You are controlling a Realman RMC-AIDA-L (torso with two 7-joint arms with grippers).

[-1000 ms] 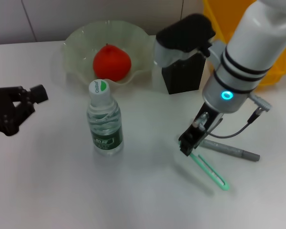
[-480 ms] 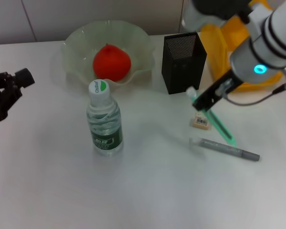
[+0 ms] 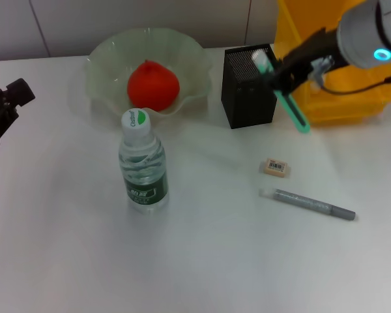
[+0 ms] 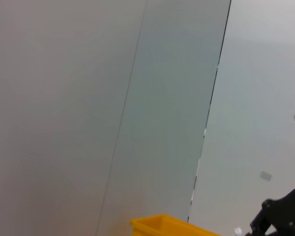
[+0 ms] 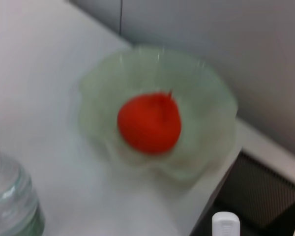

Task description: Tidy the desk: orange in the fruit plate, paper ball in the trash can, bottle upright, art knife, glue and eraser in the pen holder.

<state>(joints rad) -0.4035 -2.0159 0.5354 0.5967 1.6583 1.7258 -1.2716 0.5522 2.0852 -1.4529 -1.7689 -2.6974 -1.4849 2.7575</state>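
The right jaws (image 3: 281,73) grasp the green art knife (image 3: 292,105), tilted, just beside the pen holder (image 3: 249,85); it should stand upright above the opening before release.

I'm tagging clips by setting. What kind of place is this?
Probably an office-style desk set up indoors: a white table against a pale panelled wall, with a black mesh pen holder, a small eraser and a yellow trash can alongside.

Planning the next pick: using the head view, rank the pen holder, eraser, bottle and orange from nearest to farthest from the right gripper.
From the right gripper:
1. Pen holder, right beside it.
2. Eraser, on the desk in front.
3. Orange, in the fruit plate toward the left.
4. Bottle, upright, left and nearer the robot.
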